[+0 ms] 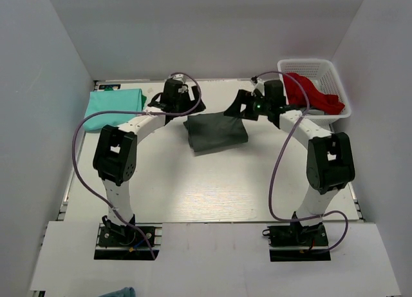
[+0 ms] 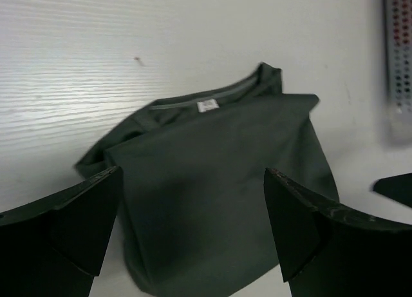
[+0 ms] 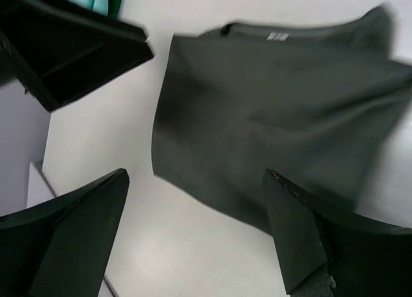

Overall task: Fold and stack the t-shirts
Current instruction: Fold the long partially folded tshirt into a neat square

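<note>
Grey t-shirt (image 1: 215,133) folded mid-table, green t-shirt (image 1: 114,104) folded at the far left edge, white basket (image 1: 339,84) in the far right corner holding red cloth (image 1: 312,94), left gripper (image 2: 193,200) and right gripper (image 3: 196,200) both spread wide, empty, above the grey one, table (image 1: 212,187) surface stretching towards the arm bases

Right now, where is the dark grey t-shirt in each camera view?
Top external: dark grey t-shirt, just above the picture's centre.
Left wrist: dark grey t-shirt fills centre and bottom.
Right wrist: dark grey t-shirt fills the upper right.
Shared landmark: its white neck label, visible in both wrist views only.
</note>
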Robot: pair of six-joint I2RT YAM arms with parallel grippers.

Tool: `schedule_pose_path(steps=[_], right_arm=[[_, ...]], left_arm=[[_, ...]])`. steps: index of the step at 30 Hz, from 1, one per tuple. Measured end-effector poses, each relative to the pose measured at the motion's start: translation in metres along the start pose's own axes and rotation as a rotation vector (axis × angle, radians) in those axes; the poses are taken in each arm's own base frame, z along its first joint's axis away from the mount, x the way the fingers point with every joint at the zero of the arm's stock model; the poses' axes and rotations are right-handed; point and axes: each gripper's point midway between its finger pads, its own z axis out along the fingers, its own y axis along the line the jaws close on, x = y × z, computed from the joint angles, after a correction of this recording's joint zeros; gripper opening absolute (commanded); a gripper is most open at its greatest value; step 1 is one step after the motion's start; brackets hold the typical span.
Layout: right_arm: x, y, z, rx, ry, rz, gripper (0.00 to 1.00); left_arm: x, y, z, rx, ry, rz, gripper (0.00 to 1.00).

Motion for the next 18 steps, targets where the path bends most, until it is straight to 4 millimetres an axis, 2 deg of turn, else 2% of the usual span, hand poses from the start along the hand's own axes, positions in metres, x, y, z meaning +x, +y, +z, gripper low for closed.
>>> schedule_pose_path(steps=[3, 5, 7, 10, 11, 12, 18], right_arm=[[0.034, 0.006, 0.007, -0.063, 0.075, 0.036, 0.9], [0.055, 0.006, 0.011, -0.095, 0.121, 0.075, 0.9], [0.07, -0.003, 0.018, -0.114, 0.157, 0.124, 0.9], [0.091, -0.026, 0.035, -0.105, 0.199, 0.191, 0.9], [0.103, -0.036, 0.04, -0.093, 0.222, 0.221, 0.9], [0.108, -0.036, 0.042, -0.124, 0.236, 0.244, 0.9], [0.112, -0.033, 0.04, -0.137, 0.199, 0.219, 0.9]], left_arm=[[0.013, -0.013, 0.01, 0.084, 0.034, 0.005, 1.0], [0.026, -0.014, 0.019, 0.108, 0.068, 0.003, 1.0], [0.043, -0.005, 0.03, 0.102, 0.113, -0.018, 1.0], [0.072, 0.021, 0.041, 0.056, 0.173, -0.058, 1.0], [0.069, 0.021, 0.039, 0.063, 0.166, -0.068, 1.0], [0.067, 0.025, 0.039, 0.049, 0.158, -0.074, 1.0], [0.066, 0.032, 0.038, 0.04, 0.142, -0.085, 1.0]])
